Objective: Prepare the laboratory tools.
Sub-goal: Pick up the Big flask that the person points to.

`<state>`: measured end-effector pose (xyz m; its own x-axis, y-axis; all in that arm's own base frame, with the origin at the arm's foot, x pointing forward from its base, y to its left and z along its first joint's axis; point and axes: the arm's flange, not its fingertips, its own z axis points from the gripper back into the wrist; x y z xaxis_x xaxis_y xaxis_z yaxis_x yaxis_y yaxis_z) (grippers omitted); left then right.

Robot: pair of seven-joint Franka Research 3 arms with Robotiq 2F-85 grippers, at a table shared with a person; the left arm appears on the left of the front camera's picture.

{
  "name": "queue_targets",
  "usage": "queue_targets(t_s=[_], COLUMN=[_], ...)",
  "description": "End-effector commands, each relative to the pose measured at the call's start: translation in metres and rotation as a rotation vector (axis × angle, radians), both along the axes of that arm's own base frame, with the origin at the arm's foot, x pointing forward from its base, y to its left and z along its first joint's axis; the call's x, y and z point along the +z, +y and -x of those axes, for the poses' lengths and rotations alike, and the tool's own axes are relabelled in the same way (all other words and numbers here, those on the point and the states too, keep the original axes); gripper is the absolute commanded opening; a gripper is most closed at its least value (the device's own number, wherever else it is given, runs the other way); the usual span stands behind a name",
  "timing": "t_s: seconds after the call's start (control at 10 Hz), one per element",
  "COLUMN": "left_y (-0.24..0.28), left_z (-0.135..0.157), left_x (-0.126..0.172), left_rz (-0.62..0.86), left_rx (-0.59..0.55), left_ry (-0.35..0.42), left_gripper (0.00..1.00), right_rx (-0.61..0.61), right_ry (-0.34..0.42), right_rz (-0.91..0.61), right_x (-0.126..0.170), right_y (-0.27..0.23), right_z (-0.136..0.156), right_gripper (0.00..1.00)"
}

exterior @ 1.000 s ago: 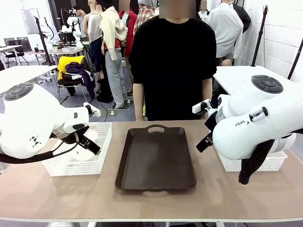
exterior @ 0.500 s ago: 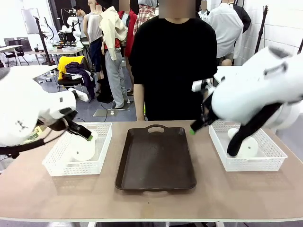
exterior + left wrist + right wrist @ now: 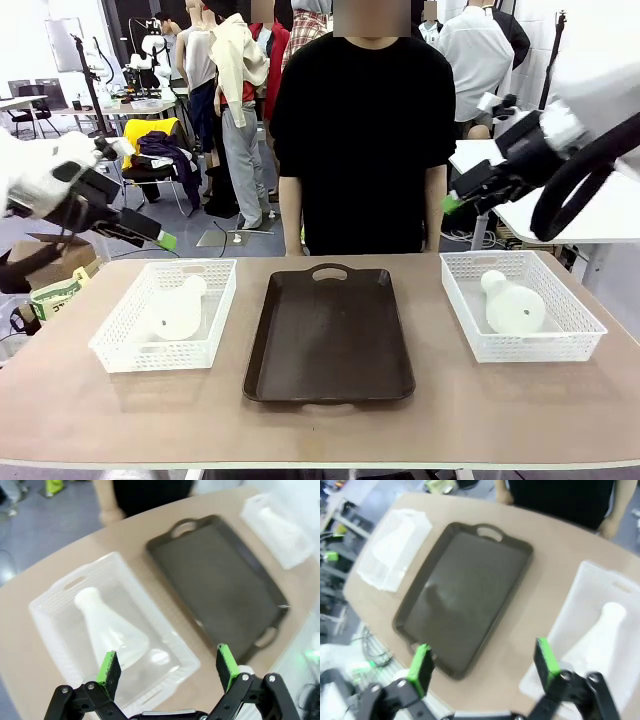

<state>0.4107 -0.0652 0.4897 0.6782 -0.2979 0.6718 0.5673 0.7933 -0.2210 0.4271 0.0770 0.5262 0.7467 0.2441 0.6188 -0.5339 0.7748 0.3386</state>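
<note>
One frosted white conical flask [image 3: 178,315] lies on its side in the left mesh basket [image 3: 120,355]; the other flask [image 3: 513,303] lies in the right basket [image 3: 590,325]. My left gripper [image 3: 165,241] hangs high above the table's left end, open and empty. In the left wrist view the left flask [image 3: 110,630] lies far below, beyond the left green pad. My right gripper [image 3: 452,204] is raised above the right basket's far left corner, open. The right wrist view shows its gripper [image 3: 483,665] open, with the right flask [image 3: 597,640] off to one side.
A dark brown tray [image 3: 330,335] with handle cut-outs lies bare between the baskets. A person in a black top [image 3: 362,130] stands at the far edge behind the tray, hands down at the sides. Bare tabletop runs along the near edge.
Both arms have lifted up and swung outward, away from the baskets. The right arm no longer covers the right basket, so its flask shows. Both flasks stay put.
</note>
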Motion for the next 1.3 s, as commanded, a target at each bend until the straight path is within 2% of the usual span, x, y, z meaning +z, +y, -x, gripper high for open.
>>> queue_targets(t_s=[0.0,0.2,0.4,0.6,0.7,0.8,1.0,1.1,1.2], left_y=[0.032,0.045,0.043,0.039,0.036,0.037,0.037,0.034,0.034], left_z=[-0.020,-0.023,-0.026,-0.025,-0.025,-0.013,-0.013,-0.017,-0.022], left_x=[-0.014,-0.030,-0.050,-0.063,-0.066,-0.065,-0.065,-0.073,-0.086], left_rz=[0.234,0.337,0.448,0.542,0.536,0.528,0.528,0.527,0.614], left_rx=[-0.111,-0.154,-0.250,-0.322,-0.315,-0.289,-0.289,-0.298,-0.332], left_ry=[0.186,0.278,0.336,0.387,0.399,0.380,0.380,0.416,0.483], left_gripper=[1.00,1.00,1.00,1.00,1.00,1.00,1.00,1.00,1.00], right_rx=[0.011,0.042,0.035,0.020,-0.080,0.021,0.021,-0.009,-0.008], right_ry=[0.166,0.289,0.358,0.414,0.416,0.407,0.407,0.428,0.510], right_rz=[-0.228,-0.449,-0.559,-0.594,-0.476,-0.601,-0.601,-0.560,-0.649], right_x=[-0.015,-0.030,-0.045,-0.062,-0.075,-0.064,-0.064,-0.075,-0.077], right_y=[-0.042,-0.074,-0.096,-0.101,-0.100,-0.108,-0.108,-0.108,-0.112], right_z=[-0.007,-0.010,-0.016,-0.021,-0.028,-0.009,-0.009,-0.016,-0.023], right_gripper=[1.00,1.00,1.00,1.00,1.00,1.00,1.00,1.00,1.00])
